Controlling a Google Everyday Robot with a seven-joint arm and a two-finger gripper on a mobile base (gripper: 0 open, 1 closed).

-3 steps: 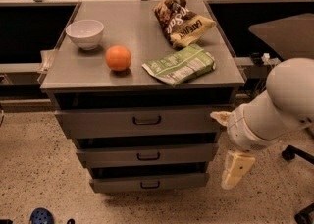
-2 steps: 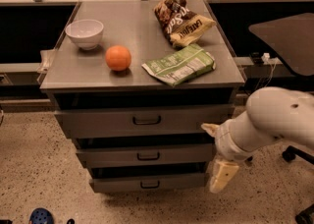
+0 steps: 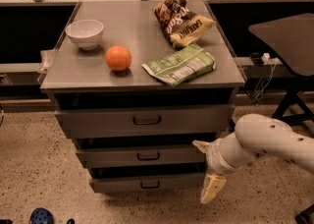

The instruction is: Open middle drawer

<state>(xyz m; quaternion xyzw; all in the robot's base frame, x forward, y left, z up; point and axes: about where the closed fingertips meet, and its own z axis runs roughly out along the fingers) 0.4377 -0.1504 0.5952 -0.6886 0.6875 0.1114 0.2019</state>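
The grey cabinet has three drawers. The middle drawer (image 3: 142,155) has a low wide front with a small black bar handle (image 3: 148,156) and sits pushed in. The taller top drawer (image 3: 142,120) is above it and the bottom drawer (image 3: 147,184) below. My gripper (image 3: 206,169) is on the white arm at the lower right. It is level with the right end of the middle drawer's front, well right of the handle. Its cream fingers (image 3: 212,188) are spread apart and hold nothing.
On the cabinet top (image 3: 137,36) are a white bowl (image 3: 84,33), an orange (image 3: 118,58), a green snack bag (image 3: 179,64) and a brown snack bag (image 3: 180,18). A dark table (image 3: 287,36) stands to the right. A blue shoe (image 3: 41,216) lies on the floor.
My arm and gripper have moved left and down, from beside the cabinet's right edge toward the right end of the middle drawer's front. The drawers have not moved.
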